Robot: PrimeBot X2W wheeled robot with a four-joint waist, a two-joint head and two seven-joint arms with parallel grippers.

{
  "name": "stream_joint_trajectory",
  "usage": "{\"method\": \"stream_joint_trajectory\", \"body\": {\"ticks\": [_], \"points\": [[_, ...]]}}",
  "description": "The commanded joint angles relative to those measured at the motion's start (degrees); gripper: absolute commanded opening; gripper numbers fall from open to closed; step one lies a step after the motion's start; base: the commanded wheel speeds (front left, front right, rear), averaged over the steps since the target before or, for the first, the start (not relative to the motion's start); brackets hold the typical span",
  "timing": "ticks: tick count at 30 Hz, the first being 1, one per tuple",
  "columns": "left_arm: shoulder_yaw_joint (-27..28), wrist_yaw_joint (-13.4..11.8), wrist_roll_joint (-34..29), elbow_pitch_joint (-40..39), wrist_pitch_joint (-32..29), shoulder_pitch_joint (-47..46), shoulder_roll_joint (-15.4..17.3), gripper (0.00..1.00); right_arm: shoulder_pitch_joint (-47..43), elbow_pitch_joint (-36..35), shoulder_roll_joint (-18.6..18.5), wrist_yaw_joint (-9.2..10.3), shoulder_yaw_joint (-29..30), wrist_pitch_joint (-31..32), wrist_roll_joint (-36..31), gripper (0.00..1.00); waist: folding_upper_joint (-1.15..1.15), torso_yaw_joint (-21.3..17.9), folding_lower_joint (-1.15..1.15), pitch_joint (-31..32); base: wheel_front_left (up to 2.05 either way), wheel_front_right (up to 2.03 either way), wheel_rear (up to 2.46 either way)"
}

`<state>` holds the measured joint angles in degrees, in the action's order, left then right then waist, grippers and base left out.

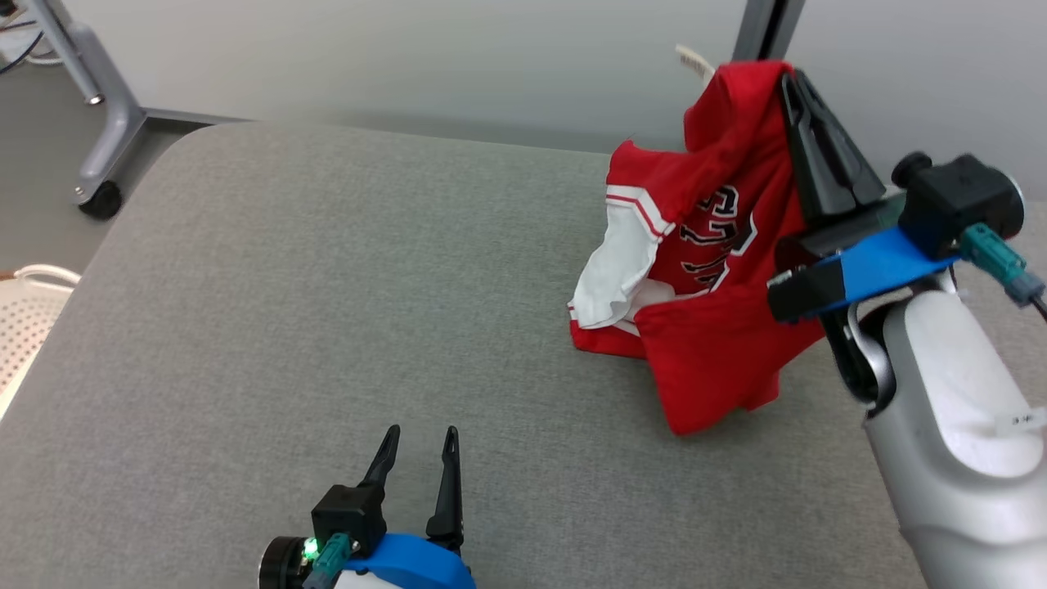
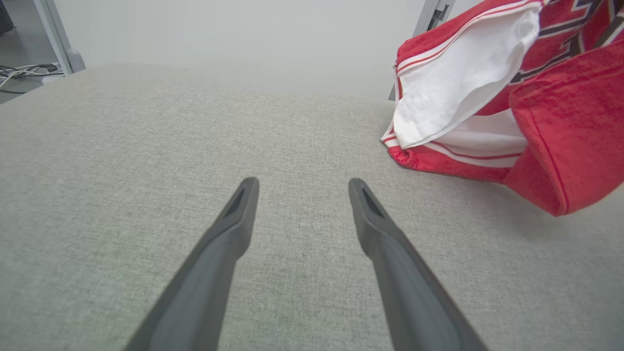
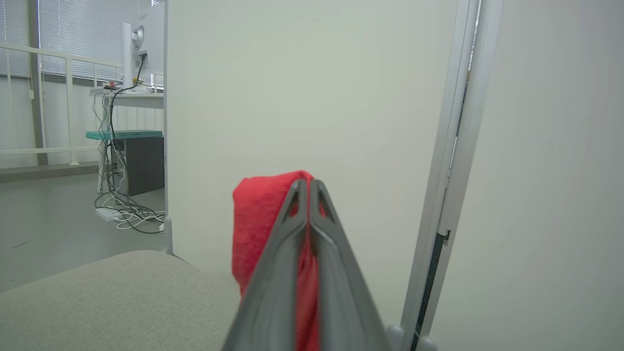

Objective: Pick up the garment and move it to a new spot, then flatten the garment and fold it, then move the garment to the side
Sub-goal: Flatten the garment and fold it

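Observation:
The garment (image 1: 712, 270) is a red jersey with white lining and dark numbers, hanging in a bunch over the right side of the grey padded table (image 1: 327, 286). Its lower folds hang just above the surface. My right gripper (image 1: 789, 78) is shut on the jersey's top edge, holding it up; in the right wrist view the fingertips (image 3: 307, 183) pinch red cloth (image 3: 258, 219). My left gripper (image 1: 421, 438) stands open near the table's front edge, well left of the jersey, with nothing between its fingers (image 2: 234, 219). The garment (image 2: 512, 97) fills the upper right of the left wrist view.
A white partition wall (image 1: 450, 57) stands behind the table, with a grey post (image 1: 765, 29) behind the jersey. A wheeled metal stand leg (image 1: 102, 123) sits on the floor at the far left. A white perforated basket (image 1: 24, 319) is beside the table's left edge.

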<state>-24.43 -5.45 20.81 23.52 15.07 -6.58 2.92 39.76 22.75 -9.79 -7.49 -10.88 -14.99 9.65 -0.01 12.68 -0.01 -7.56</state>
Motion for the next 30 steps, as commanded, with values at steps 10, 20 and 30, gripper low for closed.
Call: {"method": "stream_joint_trajectory", "body": {"ticks": [10, 20, 30], "points": [[0.3, 0.8, -0.2, 0.5, 0.1, -0.9, 0.0, 1.00, -21.2, 1.1, -0.1, -0.01, 7.8, -0.3, 1.7, 0.00, 0.01, -10.8, 0.01, 1.5, 0.00, 0.00, 0.00], [0.0, 0.6, 0.9, 3.2, 0.1, -7.8, 0.0, 1.00, -27.1, 2.8, 3.2, -0.01, 13.8, -0.3, -0.6, 1.00, 0.01, -18.0, 0.01, -1.7, 0.00, 0.00, 0.00], [-1.0, 0.1, 6.5, 12.7, 0.1, -18.5, 0.0, 1.00, -24.5, 0.7, 5.7, -0.01, 12.6, -0.3, 0.0, 1.00, 0.01, -21.7, 0.01, -5.5, 0.00, 0.00, 0.00]]}}
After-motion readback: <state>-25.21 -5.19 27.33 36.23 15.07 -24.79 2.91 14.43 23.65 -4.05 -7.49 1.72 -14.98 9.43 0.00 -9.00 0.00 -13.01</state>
